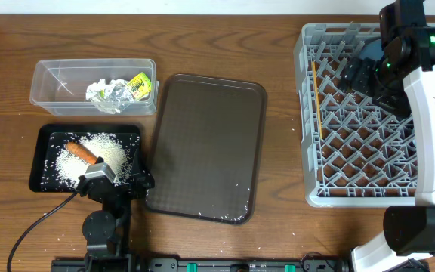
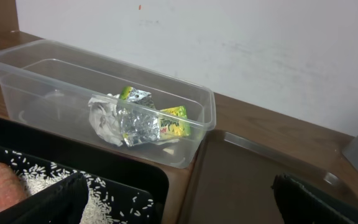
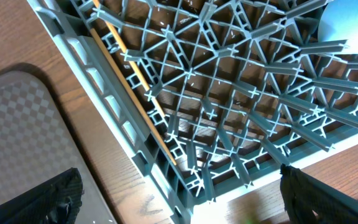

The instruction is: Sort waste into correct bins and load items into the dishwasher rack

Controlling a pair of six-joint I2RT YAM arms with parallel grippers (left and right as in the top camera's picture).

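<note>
well, right hand (image 1: 353, 74) gapes above the rack (image 1: 306, 121).

Robot lab or test bench, dressed up as a kitchen clean-up spot.

Lab cues:
- Wood-grain counter (image 1: 278, 45) with two robot arms fixed at its near edge.
- Left arm (image 1: 100, 227) is all black.
- Right arm (image 1: 429, 121) has white casing and a lit green light (image 1: 434, 38).
- Loose black cable (image 1: 35, 224) trails over the wood.
- Black rail (image 1: 202, 265) runs along the near edge.
- Bare white wall (image 2: 241, 50) stands right behind the counter.

Kitchen-theme cues:
- Grey dishwasher rack (image 1: 308, 166) sits straight on the counter.
- Clear tub (image 1: 97, 63), black tray (image 1: 89, 128) and brown serving tray (image 1: 210, 143) are laid out beside it.

Rest of the room is out of view.
</note>
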